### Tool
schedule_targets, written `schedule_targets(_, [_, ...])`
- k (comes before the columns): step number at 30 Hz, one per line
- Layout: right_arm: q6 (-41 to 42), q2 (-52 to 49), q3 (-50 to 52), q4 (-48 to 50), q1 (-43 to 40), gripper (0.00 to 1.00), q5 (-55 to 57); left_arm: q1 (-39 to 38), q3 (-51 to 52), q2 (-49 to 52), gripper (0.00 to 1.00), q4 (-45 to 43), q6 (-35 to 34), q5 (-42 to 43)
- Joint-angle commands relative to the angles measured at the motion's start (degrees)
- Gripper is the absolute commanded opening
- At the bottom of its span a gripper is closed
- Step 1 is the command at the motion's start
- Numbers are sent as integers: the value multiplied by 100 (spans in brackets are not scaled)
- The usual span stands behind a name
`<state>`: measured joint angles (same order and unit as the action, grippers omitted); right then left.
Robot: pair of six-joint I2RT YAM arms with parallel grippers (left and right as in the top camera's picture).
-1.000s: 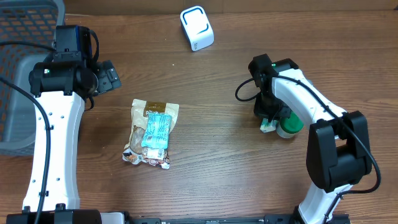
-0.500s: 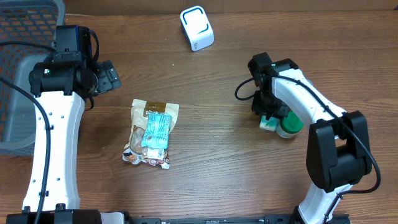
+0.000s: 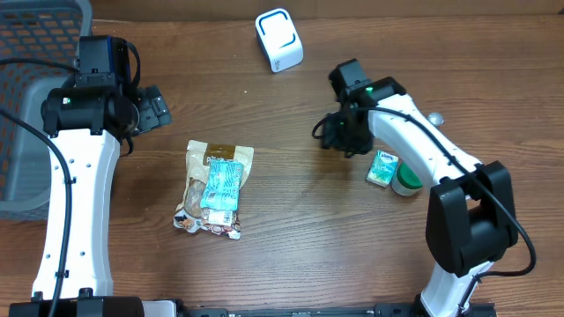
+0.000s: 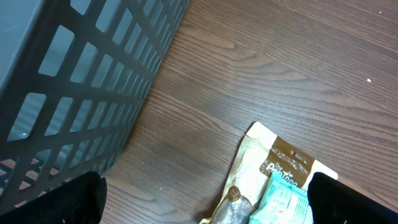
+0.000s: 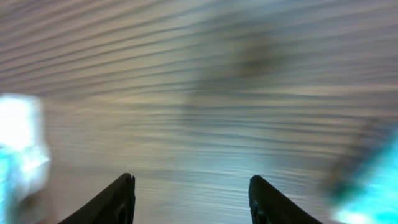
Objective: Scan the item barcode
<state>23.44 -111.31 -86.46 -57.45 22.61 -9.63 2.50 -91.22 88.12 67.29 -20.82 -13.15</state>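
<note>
Left end effector [image 4: 202, 208] spread wide, right end effector [image 5: 190, 198] parted

**Three views: one high, two low**

The overhead camera looks straight down on the table [image 3: 300, 246] from well above, with both arm bases at 6 o'clock.

The left wrist camera sits much nearer the wood and tilts downward. The left fingers [image 4: 65, 199] stand wide apart in its bottom corners, the basket [image 4: 81, 81] fills 9 to 11 o'clock and the snack bag [image 4: 277, 177] enters at 5 o'clock. The overhead view shares both: the basket [image 3: 35, 35] at 10 o'clock and the snack bag [image 3: 214, 187] left of centre.

The right wrist camera hangs very close over bare wood and its picture is blurred. The right fingers [image 5: 118, 202] stand apart at 6 o'clock. What it shares with the other views cannot be told.
</note>
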Motion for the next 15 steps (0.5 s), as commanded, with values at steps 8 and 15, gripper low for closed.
schedule_targets(8, [57, 4, 186, 1626, 640, 79, -2345, 11, -52, -28, 100, -22, 70, -76])
schedule_targets(15, [879, 4, 437, 2212, 1080, 75, -1878, 9, -52, -28, 99, -20, 70, -76])
